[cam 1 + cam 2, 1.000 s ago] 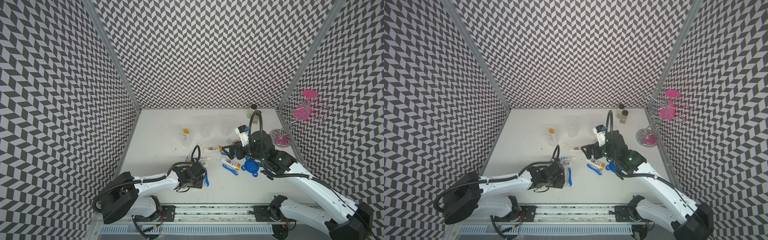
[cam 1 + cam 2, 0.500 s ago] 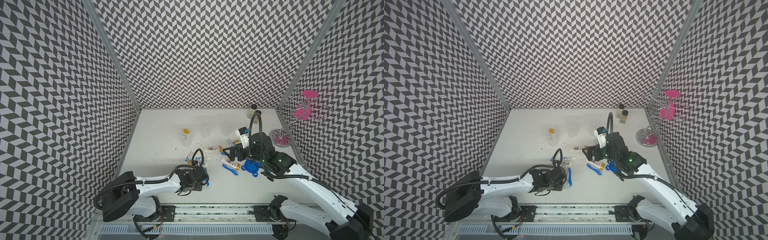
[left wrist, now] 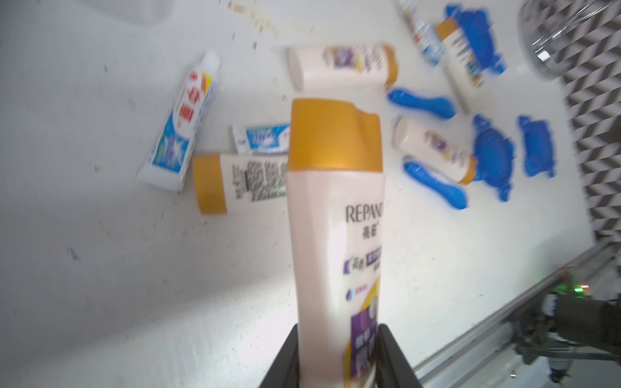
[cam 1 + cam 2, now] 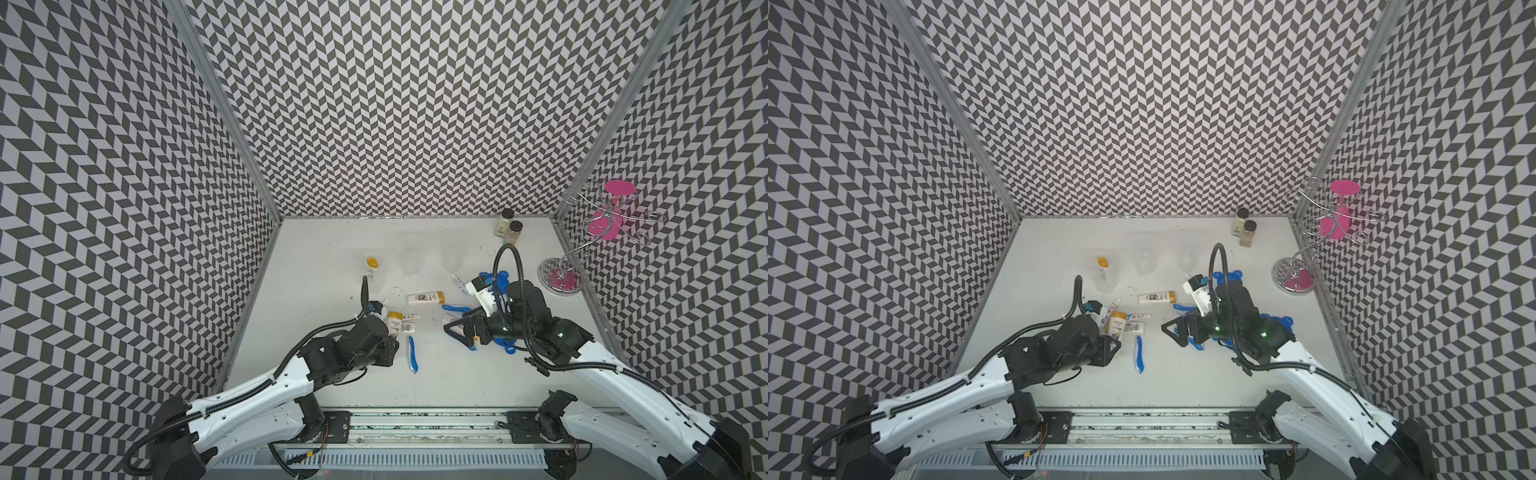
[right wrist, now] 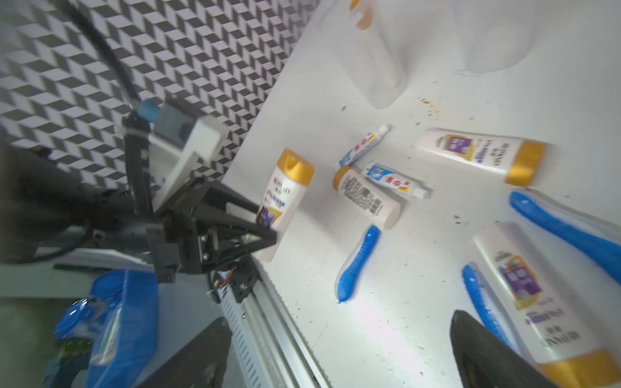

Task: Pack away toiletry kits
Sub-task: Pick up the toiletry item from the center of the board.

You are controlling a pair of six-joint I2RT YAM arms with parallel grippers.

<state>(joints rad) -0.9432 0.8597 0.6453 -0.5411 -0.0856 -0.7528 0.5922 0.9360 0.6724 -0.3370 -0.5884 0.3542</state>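
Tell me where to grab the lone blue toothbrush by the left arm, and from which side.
Take the blue toothbrush at mid-handle, coming straight down from above with the jaws closing across its narrow width. It lies flat on the table, with its long axis running front to back and nothing touching it, so both long sides look free.

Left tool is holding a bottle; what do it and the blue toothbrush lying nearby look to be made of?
Bottle: glossy cream plastic, judging by the bright sheen streak down its side. Its gold cap: smooth plastic with a satin shine, seemingly stiffer. Toothbrush: blue, probably moulded plastic with a slight gloss; blur hides finer detail.
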